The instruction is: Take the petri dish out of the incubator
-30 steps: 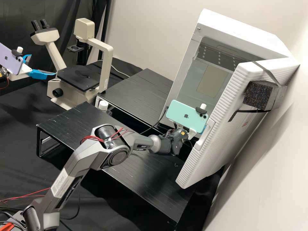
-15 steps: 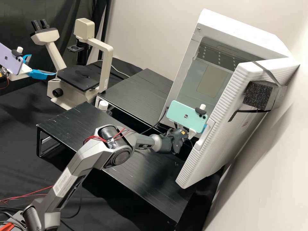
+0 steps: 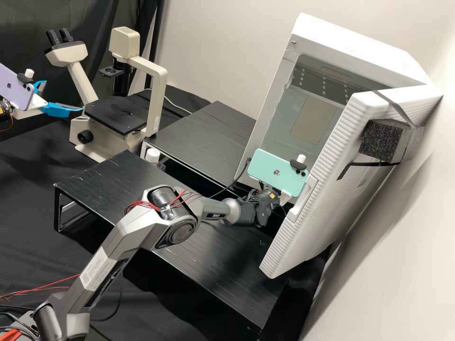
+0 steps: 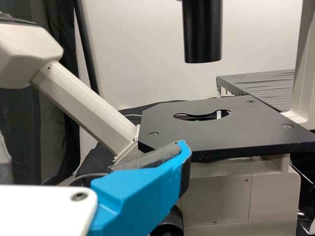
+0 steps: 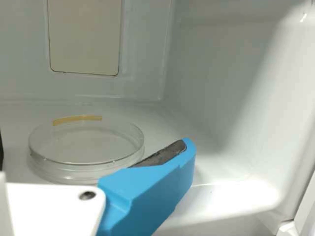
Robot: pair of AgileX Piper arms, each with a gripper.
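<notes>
The petri dish is lying flat on the white floor inside the incubator. It is looking round, shallow and see-through, with pale grey light passing through its smooth top. Its clear rims are catching thin bright lines, and the layered edges are showing as glassy bands along its side. A short, curved yellowish strip is marking the rim on the side towards the back wall.

The right gripper is sitting at the incubator's doorway, its blue fingers standing spread near the dish, released and gripping nothing. Whether a finger is touching the dish's side, I cannot tell.

The left gripper is hanging beside the microscope, its fingers also standing apart and holding nothing.
</notes>
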